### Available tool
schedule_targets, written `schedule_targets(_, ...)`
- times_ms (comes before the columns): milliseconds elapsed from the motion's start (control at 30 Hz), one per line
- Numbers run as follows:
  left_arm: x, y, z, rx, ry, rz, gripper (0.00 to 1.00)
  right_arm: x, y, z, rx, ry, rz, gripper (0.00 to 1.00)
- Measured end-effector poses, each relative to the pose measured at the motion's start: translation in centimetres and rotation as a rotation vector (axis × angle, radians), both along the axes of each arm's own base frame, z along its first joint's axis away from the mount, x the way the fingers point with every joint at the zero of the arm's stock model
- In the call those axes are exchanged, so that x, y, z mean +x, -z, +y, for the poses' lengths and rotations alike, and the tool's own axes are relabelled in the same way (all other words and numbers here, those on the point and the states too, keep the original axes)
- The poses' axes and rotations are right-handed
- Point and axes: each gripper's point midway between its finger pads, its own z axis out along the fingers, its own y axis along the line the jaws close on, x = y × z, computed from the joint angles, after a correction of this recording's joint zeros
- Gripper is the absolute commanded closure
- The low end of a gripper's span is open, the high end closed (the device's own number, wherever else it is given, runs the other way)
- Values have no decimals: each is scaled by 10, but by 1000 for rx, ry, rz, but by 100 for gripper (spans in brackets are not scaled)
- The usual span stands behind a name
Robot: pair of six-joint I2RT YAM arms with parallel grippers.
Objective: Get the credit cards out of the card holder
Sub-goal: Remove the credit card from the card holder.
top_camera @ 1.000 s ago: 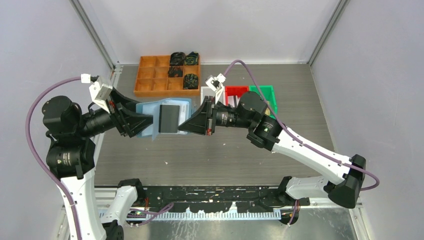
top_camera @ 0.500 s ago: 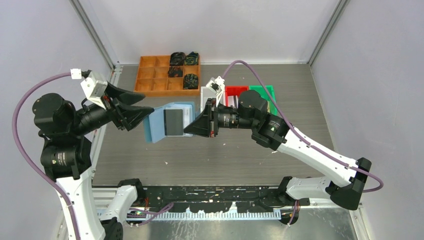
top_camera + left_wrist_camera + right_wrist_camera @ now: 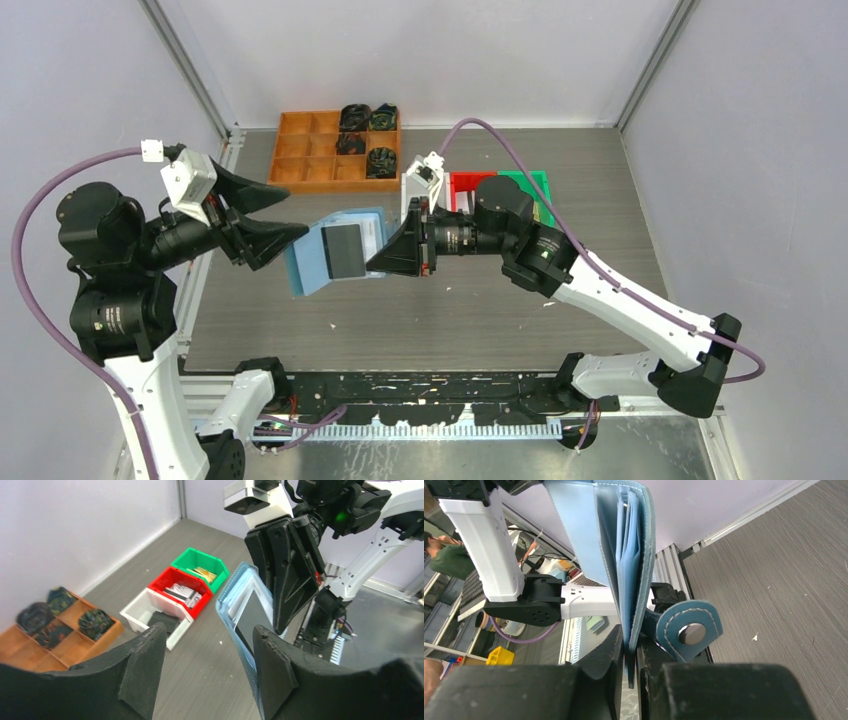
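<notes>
Left tool [image 3: 298, 210] spread wide, open air between it and the card holder [image 3: 310, 266]: the holder's left edge and the dark card [image 3: 346, 251] on its face are reachable. The right edge is taken, with the right tool [image 3: 372, 262] clamped there. Orange tray [image 3: 300, 160] and bins [image 3: 470, 183] crowd the far bench [image 3: 450, 310]; the near strip lies open

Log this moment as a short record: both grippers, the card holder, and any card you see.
left gripper: open, beside the holder
right gripper: shut on the card holder, holding it above the table
dark grey card: in the holder, not yet out
orange tray: far left of the table
</notes>
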Motion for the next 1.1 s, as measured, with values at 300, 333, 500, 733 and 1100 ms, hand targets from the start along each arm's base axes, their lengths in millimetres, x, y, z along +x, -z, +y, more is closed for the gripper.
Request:
schedule_targets(300,-16,15,-3,-35,-1,122,18,2,8,1,-43,1,-4,99)
schedule_targets(333,-17,16,-3,-39,-5,127,16,3,6,2,-40,5,-10,99)
schedule_targets(500,-15,30,2,-19,-56,150,15,4,-1,1,-28,13,-31,99)
schedule_targets(733,-12,59,6,11,-74,241,23,5,-1,1,-28,14,-34,99)
schedule_targets(1100,-12,72,-5,-94,23,434,89,5,-6,4,11,13,-24,73)
